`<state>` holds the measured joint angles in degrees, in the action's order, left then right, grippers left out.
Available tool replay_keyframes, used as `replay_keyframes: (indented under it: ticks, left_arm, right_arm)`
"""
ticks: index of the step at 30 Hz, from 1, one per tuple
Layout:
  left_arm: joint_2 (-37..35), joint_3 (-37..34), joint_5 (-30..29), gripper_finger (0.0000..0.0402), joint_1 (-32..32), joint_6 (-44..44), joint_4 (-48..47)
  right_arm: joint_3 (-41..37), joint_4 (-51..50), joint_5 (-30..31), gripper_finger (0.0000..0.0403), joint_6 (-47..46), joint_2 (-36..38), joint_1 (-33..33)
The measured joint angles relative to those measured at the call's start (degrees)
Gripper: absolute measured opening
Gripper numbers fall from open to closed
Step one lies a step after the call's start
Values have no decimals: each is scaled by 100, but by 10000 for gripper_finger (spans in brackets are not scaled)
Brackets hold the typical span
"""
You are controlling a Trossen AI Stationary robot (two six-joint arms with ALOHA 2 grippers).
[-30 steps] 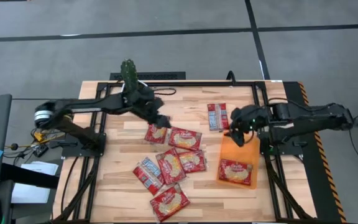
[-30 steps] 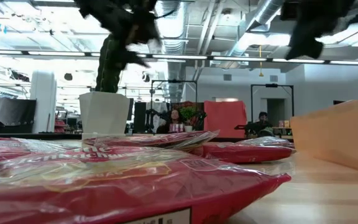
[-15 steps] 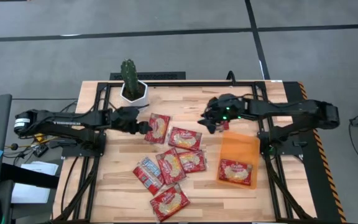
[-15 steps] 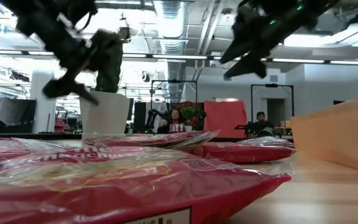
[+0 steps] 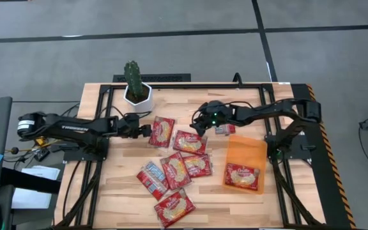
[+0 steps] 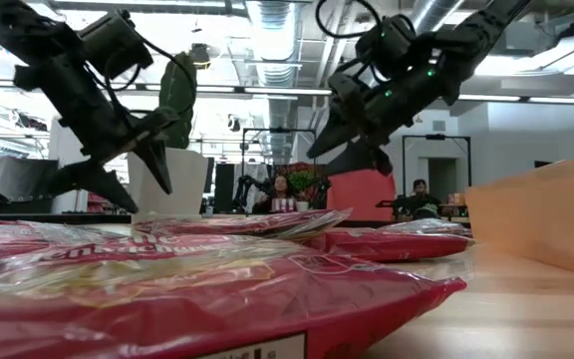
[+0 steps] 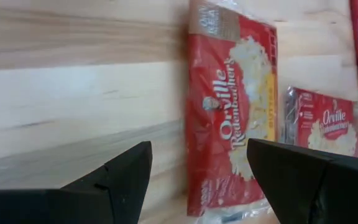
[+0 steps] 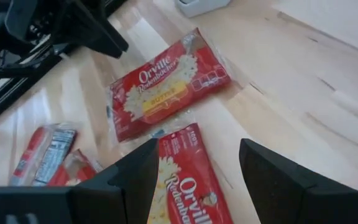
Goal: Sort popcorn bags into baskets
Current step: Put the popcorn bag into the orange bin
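Several red popcorn bags with cream centres lie flat on the wooden table. My left gripper (image 5: 147,130) is open and sits low just left of the far-left bag (image 5: 162,131), which lies ahead of its fingers in the left wrist view (image 7: 234,118). My right gripper (image 5: 200,125) is open and hovers over the bag (image 5: 190,142) beside it, seen between its fingers (image 8: 185,180). The translucent orange tray (image 5: 245,150) lies to the right with one bag (image 5: 242,176) in it. Another bag (image 5: 224,129) is partly hidden under the right arm. In the low view both grippers (image 6: 128,175) (image 6: 352,145) hang above the bags.
The white pot with the cactus (image 5: 136,92) stands at the far edge, behind the left gripper. More bags (image 5: 174,171) cluster mid-table, and one (image 5: 174,206) lies toward the near edge. Black frame rails (image 5: 268,102) run along the table's sides. People sit in the room behind (image 6: 282,189).
My left gripper has drawn back a little toward the table's left and come down low beside the far-left bag. My right gripper has travelled from over the tray's far end toward the table's left and down, over the middle bags. No bag has moved.
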<state>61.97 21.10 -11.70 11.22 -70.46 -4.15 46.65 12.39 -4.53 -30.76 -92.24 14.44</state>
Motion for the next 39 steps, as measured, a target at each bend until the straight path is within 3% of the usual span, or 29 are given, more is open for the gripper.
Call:
replay_keyframes:
  ticks: [18, 23, 31, 39]
  left_arm:
    - [2591, 17, 1148, 241, 392, 79, 2931]
    - [2915, 61, 1236, 180, 422, -3, 3174]
    - [2860, 95, 1146, 23, 440, 143, 3061]
    - [2844, 365, 1332, 3, 437, 212, 3131]
  right_arm:
    - [0, 16, 6, 245, -119, -104, 149]
    - [0, 13, 7, 245, -118, -107, 146]
    - [0, 63, 11, 245, -155, -238, 146]
    - [0, 160, -20, 245, -289, -242, 181]
